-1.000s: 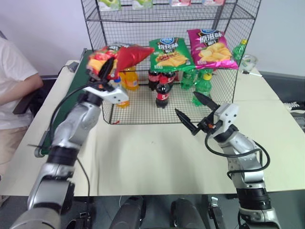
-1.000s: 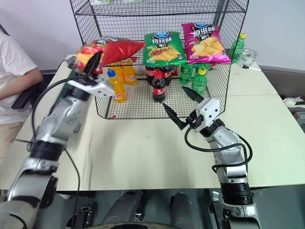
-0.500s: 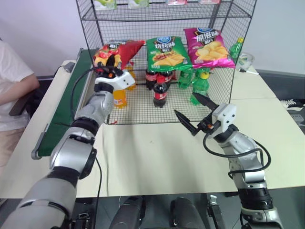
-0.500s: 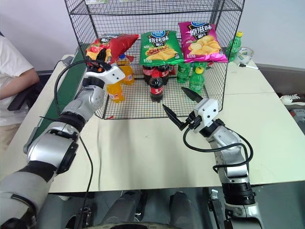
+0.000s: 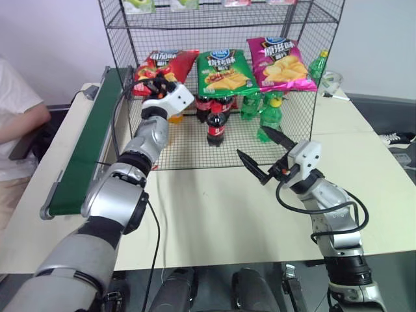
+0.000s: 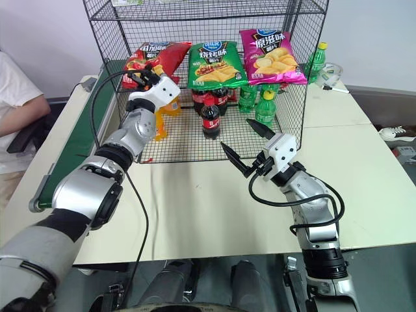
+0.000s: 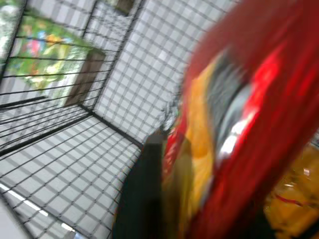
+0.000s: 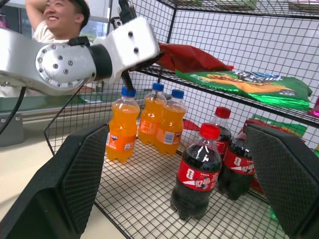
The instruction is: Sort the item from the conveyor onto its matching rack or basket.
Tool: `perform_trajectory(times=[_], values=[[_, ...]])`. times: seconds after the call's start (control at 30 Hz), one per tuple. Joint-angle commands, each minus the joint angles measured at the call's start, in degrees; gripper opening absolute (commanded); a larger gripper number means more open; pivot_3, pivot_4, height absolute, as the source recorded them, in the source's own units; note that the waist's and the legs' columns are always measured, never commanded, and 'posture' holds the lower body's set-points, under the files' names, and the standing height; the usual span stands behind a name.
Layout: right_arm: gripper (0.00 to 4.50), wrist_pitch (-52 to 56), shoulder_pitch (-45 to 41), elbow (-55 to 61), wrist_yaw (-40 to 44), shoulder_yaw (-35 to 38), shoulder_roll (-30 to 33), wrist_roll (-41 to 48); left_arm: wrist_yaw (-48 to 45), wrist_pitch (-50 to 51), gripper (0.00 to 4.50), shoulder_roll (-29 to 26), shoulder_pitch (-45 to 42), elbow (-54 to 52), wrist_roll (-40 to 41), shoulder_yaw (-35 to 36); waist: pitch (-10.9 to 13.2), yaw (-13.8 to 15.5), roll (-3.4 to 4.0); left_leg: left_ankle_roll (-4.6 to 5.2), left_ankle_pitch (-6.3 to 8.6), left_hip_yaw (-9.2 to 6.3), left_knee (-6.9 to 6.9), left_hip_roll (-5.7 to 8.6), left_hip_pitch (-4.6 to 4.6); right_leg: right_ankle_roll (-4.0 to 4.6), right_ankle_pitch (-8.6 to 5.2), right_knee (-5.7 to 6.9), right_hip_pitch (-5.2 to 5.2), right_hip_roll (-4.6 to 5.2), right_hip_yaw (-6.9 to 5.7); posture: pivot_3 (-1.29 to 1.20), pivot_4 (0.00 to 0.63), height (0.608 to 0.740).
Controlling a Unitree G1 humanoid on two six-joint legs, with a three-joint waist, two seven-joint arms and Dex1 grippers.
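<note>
The belt [image 5: 81, 162] is running along my nine o'clock side. My left gripper [image 5: 151, 82] is reaching into the rack [image 5: 305, 78] at eleven o'clock, right at the red bag [image 5: 162, 63] lying on the middle shelf; its fingers are slightly parted, though I cannot tell whether they are opening. A green bag [image 5: 225, 70] is lying just right of the red one. My right gripper [image 5: 260, 156] is hovering at one o'clock with its fingers spread apart, holding nothing.

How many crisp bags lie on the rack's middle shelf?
3, side by side: red bag at the left gripper, green bag in the middle, pink bag far right.
</note>
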State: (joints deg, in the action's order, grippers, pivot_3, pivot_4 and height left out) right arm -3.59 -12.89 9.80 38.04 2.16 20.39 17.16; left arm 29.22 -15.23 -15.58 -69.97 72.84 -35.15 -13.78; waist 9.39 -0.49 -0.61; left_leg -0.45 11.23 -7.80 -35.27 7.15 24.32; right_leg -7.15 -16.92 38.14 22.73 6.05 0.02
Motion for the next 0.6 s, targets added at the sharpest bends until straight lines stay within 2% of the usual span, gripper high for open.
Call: perform_trajectory(times=[0.03,0.07,0.13,0.2,0.3,0.37,0.43,0.6], values=[[4.5,0.1,-0.1,3.1,-0.1,0.4,0.5,1.0,0.9,-0.1,2.82,-1.4,-0.2,-1.5,0.0,-1.1,0.0,0.1,-0.02,0.0,0.0,0.0,-0.01,0.0,-0.01,0.0,0.0,0.0,-0.02,0.0,0.0,0.0,0.15,0.74],[4.5,0.2,-0.1,3.2,-0.1,0.5,0.5,1.1,0.1,-0.6,3.15,-1.9,0.1,-2.2,0.2,-1.3,0.0,0.1,-0.02,0.0,0.0,-0.01,-0.04,0.01,-0.01,0.0,0.0,0.01,-0.03,0.0,0.0,0.0,0.15,0.74],[4.5,0.3,0.2,3.3,0.0,0.7,0.6,1.2,-1.8,-1.7,4.16,-2.8,1.1,-4.4,0.7,-1.5,0.0,0.1,-0.02,0.0,0.0,-0.01,-0.06,0.01,-0.02,0.0,0.0,0.02,-0.04,0.0,0.0,0.0,0.15,0.74],[4.5,0.3,0.4,3.4,0.1,0.8,0.8,1.3,-5.3,-3.9,4.16,-3.4,2.7,-7.2,3.5,-0.1,0.0,0.0,-0.01,0.0,0.0,-0.01,-0.06,0.01,-0.02,0.0,0.0,0.03,-0.03,0.0,0.0,0.0,0.15,0.74],[4.5,0.2,0.4,3.1,0.6,0.7,1.0,1.4,-8.7,-2.0,4.16,-6.1,8.3,-18.2,3.7,-0.2,0.0,-0.2,-0.01,-0.01,0.0,0.0,-0.04,0.01,-0.02,0.0,0.0,0.02,-0.01,0.01,0.03,0.0,0.15,0.74],[4.5,0.5,0.2,2.9,0.5,0.7,0.8,2.0,-10.3,0.0,4.16,-7.9,13.2,-27.8,2.5,-0.2,0.0,-0.3,0.01,-0.01,-0.01,0.0,0.0,-0.01,-0.02,0.0,0.0,0.03,0.02,0.0,0.04,0.0,0.15,0.74],[4.5,0.4,-0.2,2.4,0.8,0.5,0.7,2.0,-14.6,3.1,4.16,-10.2,21.1,-42.4,3.1,1.6,-0.1,-0.5,0.04,-0.02,-0.01,0.01,0.04,-0.02,-0.02,0.01,0.0,0.04,0.06,-0.01,0.1,0.0,0.15,0.74],[4.5,0.1,-0.1,1.7,1.5,0.4,1.1,2.2,-24.0,11.5,4.16,-14.2,33.9,-65.8,4.5,6.6,0.0,-0.4,0.05,-0.05,-0.03,0.09,0.07,-0.06,0.04,0.03,0.01,0.05,0.2,-0.05,0.3,0.0,0.15,0.74]])
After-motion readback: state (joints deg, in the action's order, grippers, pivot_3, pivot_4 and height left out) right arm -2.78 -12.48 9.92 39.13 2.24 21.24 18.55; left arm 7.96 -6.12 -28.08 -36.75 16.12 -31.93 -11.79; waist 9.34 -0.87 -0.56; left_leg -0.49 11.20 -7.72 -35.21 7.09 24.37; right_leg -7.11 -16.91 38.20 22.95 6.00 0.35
